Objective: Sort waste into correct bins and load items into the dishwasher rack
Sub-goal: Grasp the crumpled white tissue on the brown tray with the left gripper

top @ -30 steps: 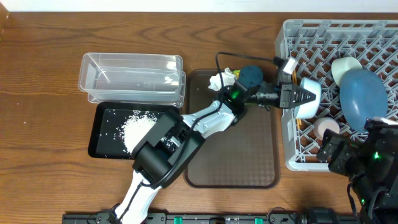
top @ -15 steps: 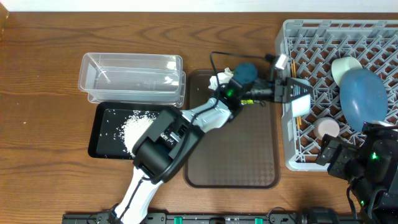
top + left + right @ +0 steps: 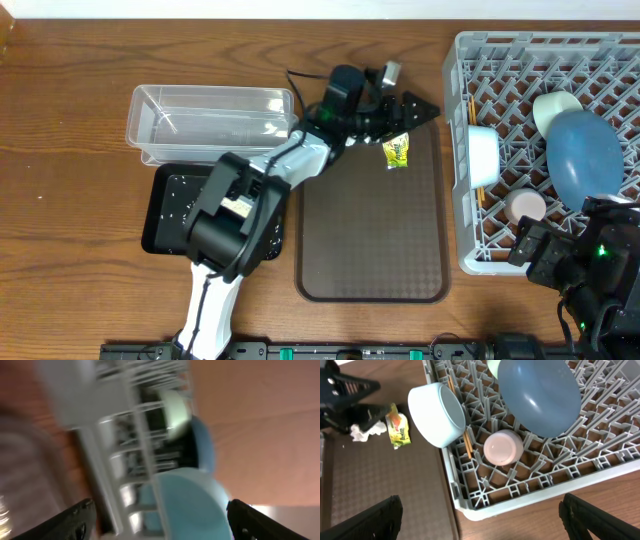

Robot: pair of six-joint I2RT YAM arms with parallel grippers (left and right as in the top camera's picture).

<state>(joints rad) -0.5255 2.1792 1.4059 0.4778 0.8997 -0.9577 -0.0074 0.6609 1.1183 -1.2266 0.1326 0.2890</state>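
My left gripper (image 3: 412, 112) hovers open and holds nothing, over the back of the brown tray; its wrist view is blurred. Just below it lie the snack wrapper (image 3: 396, 152) and the crumpled tissue (image 3: 357, 433). The white bowl (image 3: 483, 155) rests on its side at the left edge of the dishwasher rack (image 3: 465, 262), beside the chopsticks (image 3: 467, 446). Also in the rack are the dark-blue bowl (image 3: 583, 155), mint bowl (image 3: 553, 103) and pink cup (image 3: 524, 207). My right gripper (image 3: 480, 522) stands open at the rack's near corner.
The brown serving tray (image 3: 370, 235) lies between the bins and the rack. The clear tub (image 3: 213, 122) sits at the back left, the black tray (image 3: 165, 208) in front of it, and my left arm (image 3: 235, 210) covers most of the rice there.
My left gripper opened and let go of the white bowl, which stays in the rack. The arm pulled back left over the brown tray. The right arm has not moved.
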